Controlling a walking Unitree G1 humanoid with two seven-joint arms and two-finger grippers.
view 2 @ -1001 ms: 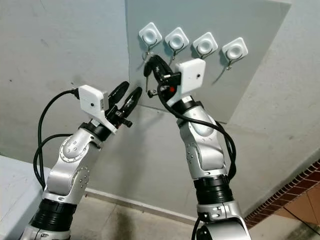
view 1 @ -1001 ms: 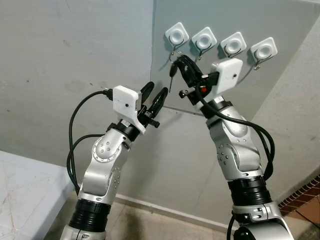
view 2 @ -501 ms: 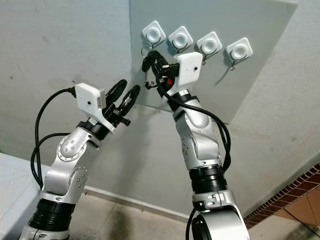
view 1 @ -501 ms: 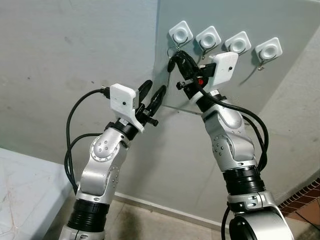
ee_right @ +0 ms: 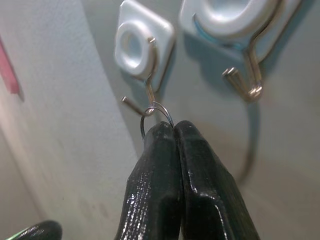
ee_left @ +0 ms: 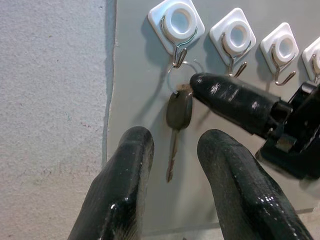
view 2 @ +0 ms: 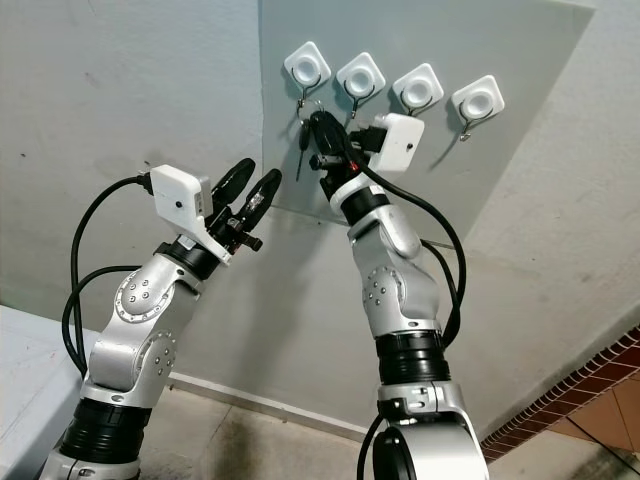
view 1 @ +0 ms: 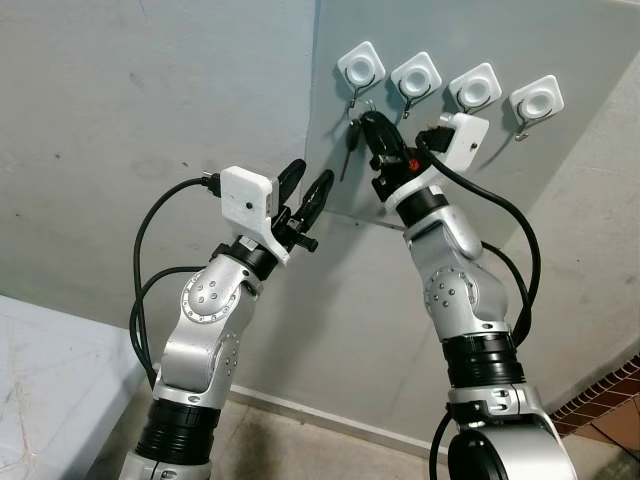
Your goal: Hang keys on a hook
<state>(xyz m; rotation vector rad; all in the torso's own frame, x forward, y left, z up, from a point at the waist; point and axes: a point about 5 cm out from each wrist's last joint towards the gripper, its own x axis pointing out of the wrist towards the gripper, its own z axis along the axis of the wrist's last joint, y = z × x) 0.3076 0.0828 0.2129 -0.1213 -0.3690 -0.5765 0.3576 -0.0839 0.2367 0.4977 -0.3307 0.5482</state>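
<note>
The right tool (view 1: 366,128) is raised to the upper left corner of the grey board (view 1: 580,180) on the wall, its two black fingers pressed together and clamped on the thin wire key ring (ee_right: 156,116), pinching it just above the head of the key (ee_left: 178,112). The key hangs straight down below the grip, its long axis vertical and its blade pointing at the floor. Four white hooks sit in a row along the board's top edge; the one that matters is the leftmost hook (ee_left: 178,31), nearest the board's left edge. In the right wrist view the ring's top arc sits at the metal prong of that hook, touching it or very nearly so. Whether the ring has actually passed over the prong's tip I cannot tell for certain, though in the left wrist view the ring appears to loop just under the hook's curl. So the hook lies directly above and slightly behind the ring, and the coming move likely turns on whether the ring is seated in the curl of the prong before the fingers let go; released too early, the key could slide off and drop. The left tool (view 1: 306,196) hovers lower, off the board's left edge, its fingers apart and empty, pointing up toward the key. The right arm is plainly the nearer one.
</note>
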